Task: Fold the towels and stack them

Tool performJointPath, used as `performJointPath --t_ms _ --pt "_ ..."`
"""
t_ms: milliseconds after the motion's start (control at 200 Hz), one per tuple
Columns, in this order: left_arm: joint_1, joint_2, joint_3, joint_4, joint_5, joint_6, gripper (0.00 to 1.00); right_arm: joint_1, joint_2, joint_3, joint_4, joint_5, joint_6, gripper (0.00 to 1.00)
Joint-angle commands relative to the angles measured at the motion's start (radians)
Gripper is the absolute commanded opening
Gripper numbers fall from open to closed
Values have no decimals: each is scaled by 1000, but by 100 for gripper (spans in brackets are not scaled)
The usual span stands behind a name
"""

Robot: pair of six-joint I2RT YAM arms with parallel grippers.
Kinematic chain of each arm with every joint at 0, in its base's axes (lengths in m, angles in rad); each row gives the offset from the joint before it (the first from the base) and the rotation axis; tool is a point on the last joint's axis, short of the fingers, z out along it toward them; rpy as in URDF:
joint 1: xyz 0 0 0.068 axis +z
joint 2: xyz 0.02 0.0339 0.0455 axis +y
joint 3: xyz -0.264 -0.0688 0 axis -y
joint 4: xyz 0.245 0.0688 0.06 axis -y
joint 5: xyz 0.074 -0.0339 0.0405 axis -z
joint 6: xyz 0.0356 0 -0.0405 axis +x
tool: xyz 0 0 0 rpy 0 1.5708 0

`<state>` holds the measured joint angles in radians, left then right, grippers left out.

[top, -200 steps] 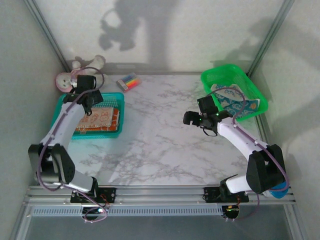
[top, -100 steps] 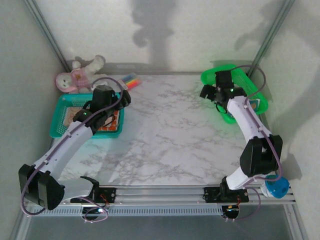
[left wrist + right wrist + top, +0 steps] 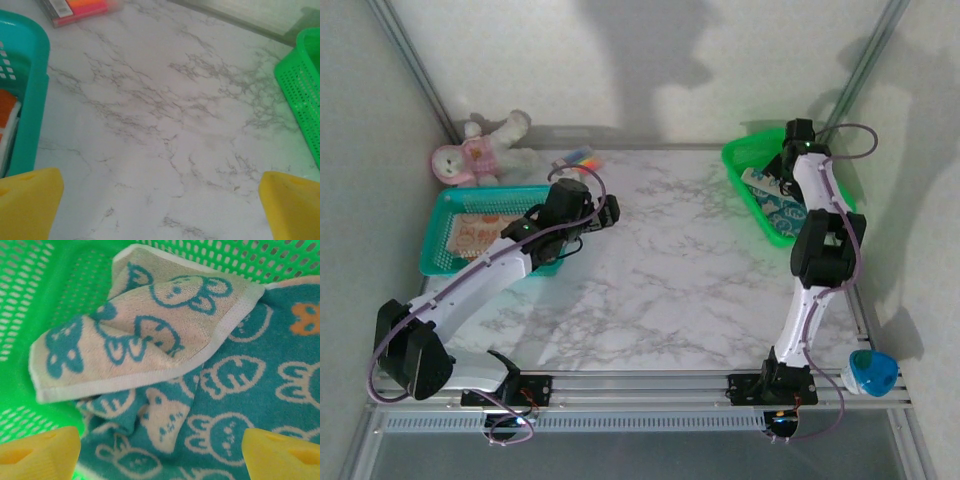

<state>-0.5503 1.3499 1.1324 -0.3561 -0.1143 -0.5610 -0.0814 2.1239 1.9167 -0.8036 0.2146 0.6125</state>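
Left gripper (image 3: 159, 187), jaws apart, over grey-veined marble table (image 3: 200, 100)

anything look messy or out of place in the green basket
Yes: the teal bunny towel in the green basket lies crumpled, with a pale blue-printed flap bunched on top, not folded flat.

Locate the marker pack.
Top view: the marker pack lies far left on the table, just beyond the teal basket, right of the plush toy.
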Motion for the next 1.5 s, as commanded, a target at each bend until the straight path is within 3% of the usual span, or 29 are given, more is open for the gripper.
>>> performJointPath --t_ms 0,235,506,571,636,716,811,1172,1497 --pt "-1 5 30 -54 -89 13 100 -32 98 100 -86 4 76 87" --pt "11 34 30 -123 -174 24 99 -82 256 231 -117 -56 89 93" --pt "27 37 26 -136 -188 5 100 -92 384 349 -174 -148 73 89" --pt "30 37 27 -136 -184 6 100 -92 398 351 -180 -161 66 76" --pt "32 38 29 -141 -186 6 100 -92 388 323 -161 -175 55 47" --pt "32 35 29 -142 -183 7 99 -91 352 278 -132 -171 46 20" --pt "33 32 26 -144 -189 7 99 -92 288 235 -102 -153 27 0" --pt "42 15 5 -122 -215 -4 99 -27 -53 163 -48 -103 -56 0" --pt "61 -22 -12 -93 -217 -1 99 162 -349 75 -60 -186 -69 0"
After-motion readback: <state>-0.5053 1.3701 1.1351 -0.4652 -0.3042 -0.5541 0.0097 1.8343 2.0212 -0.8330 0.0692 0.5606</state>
